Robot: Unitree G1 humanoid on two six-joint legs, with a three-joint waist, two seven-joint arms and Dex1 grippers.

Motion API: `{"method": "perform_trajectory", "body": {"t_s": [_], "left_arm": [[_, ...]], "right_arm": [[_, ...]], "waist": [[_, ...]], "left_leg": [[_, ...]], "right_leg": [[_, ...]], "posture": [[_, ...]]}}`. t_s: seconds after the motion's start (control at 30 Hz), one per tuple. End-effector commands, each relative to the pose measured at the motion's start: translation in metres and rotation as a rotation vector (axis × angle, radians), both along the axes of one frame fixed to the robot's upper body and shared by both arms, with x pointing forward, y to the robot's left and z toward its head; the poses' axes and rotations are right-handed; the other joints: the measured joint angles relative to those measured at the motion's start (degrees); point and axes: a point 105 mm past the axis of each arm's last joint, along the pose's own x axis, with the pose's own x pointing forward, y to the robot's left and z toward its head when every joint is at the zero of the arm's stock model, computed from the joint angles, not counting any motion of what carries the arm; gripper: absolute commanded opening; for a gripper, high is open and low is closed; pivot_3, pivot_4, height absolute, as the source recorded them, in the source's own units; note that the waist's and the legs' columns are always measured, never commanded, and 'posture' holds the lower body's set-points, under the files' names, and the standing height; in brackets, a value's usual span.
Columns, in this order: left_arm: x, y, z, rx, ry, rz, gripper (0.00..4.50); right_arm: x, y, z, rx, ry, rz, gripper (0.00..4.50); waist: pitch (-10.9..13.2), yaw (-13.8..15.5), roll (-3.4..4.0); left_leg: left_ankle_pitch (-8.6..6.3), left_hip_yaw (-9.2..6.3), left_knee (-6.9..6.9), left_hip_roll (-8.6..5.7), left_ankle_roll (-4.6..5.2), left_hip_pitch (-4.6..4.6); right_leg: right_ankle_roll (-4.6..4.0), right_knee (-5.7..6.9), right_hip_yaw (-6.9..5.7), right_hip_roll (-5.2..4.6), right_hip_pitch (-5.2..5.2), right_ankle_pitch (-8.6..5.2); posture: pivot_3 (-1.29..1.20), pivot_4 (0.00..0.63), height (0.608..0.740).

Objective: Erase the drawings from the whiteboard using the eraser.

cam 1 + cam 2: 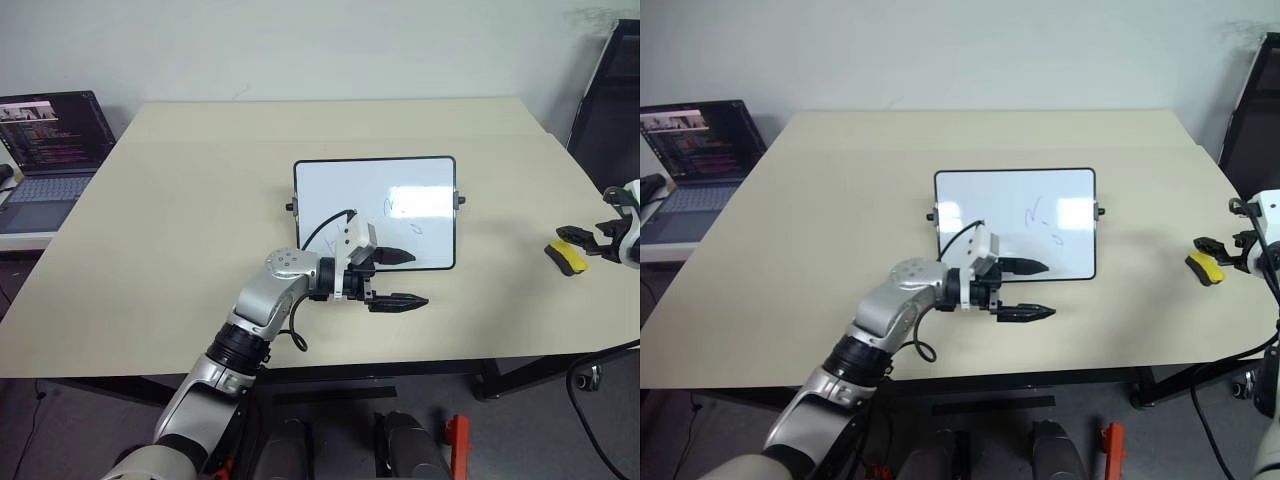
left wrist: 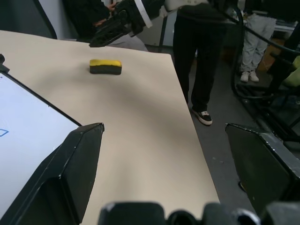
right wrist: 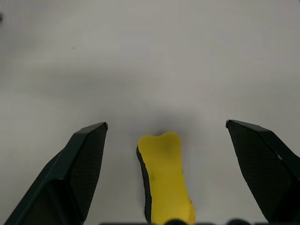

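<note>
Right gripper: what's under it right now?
Under the open right gripper lies the eraser, yellow side up on bare table, between the fingers, untouched. Its near end is out of frame.

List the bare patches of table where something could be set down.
Bare: the wide stretch of table between the laptop and whiteboard, and the strip behind the board. Crowded: the board's near edge under the left hand, and around the eraser below the right hand.

Beige table (image 1: 180,250), whiteboard (image 1: 375,190) at centre, eraser (image 1: 567,257) near right edge
</note>
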Motion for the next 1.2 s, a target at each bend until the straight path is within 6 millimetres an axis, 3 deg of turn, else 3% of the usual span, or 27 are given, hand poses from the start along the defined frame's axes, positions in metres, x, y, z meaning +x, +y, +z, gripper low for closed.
{"method": "perform_trajectory", "body": {"t_s": [0.03, 1.2], "left_arm": [[-0.005, -0.002, 0.009, -0.032, -0.035, -0.01, 4.5], [-0.015, 0.011, 0.005, 0.028, -0.025, 0.005, 4.5]], "right_arm": [[-0.004, -0.008, 0.007, -0.042, 0.015, 0.008, 4.43], [-0.015, -0.004, -0.036, 0.038, 0.09, 0.005, 4.43]], "waist": [[0.0, 0.0, 0.0], [0.0, 0.0, 0.0]], "left_leg": [[0.0, -0.01, 0.0, 0.0, 0.0, -0.01], [0.0, -0.01, 0.01, -0.01, 0.0, 0.03]], "right_leg": [[0.0, 0.0, -0.01, 0.0, 0.0, 0.0], [-0.01, 0.02, 0.01, -0.01, 0.02, 0.01]], "posture": [[0.0, 0.15, 0.74], [0.0, 0.15, 0.74]]}}
